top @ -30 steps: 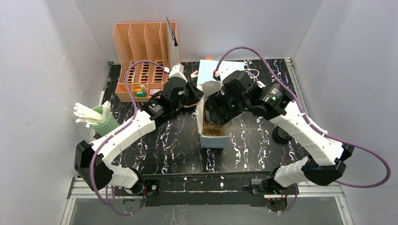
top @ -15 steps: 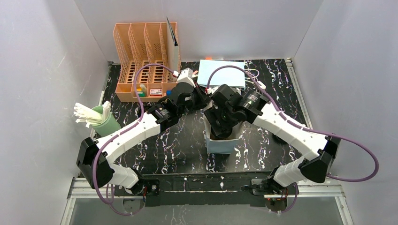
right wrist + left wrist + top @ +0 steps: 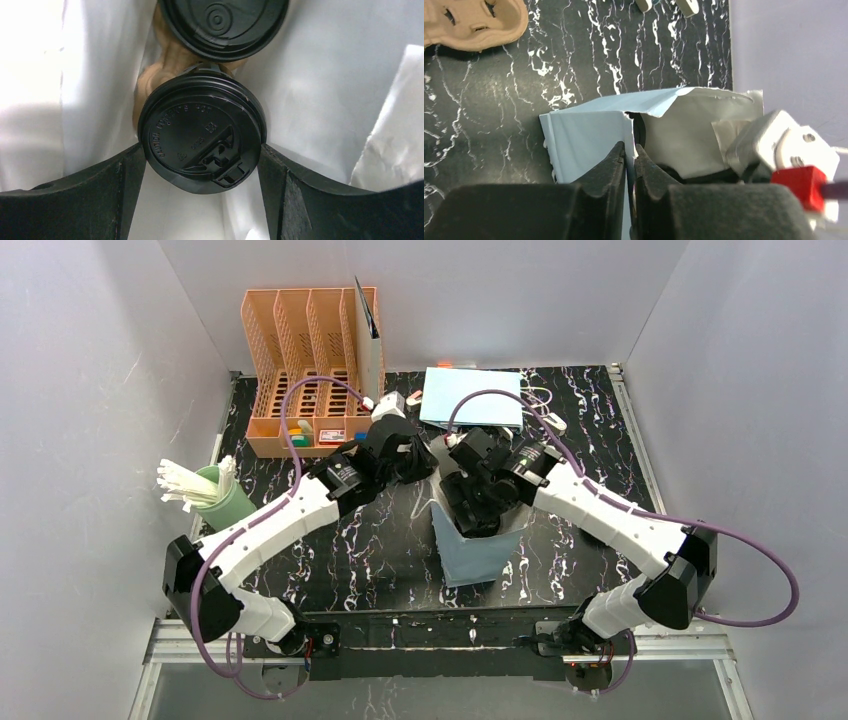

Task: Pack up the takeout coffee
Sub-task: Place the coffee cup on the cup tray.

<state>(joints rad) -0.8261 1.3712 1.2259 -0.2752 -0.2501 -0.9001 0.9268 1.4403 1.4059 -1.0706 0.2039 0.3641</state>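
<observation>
Right gripper (image 3: pixel 201 148) clasps a small dark cup with round black plastic lid (image 3: pixel 200 125) inside the light-blue paper bag (image 3: pixel 480 558); left gripper (image 3: pixel 629 150) pinches the bag's wall. Bag has shifted towards lower centre of the overhead frame; packing appears nearly done.

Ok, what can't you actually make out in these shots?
Cup bodies: right wrist view, hidden under the near lid and far lid.
Top of the far lid: cut off by that view's edge.
Whether the right claw grips below the near lid: the lid covers the contact.
Contents of the blue bag: top view, blocked by the right arm.
</observation>
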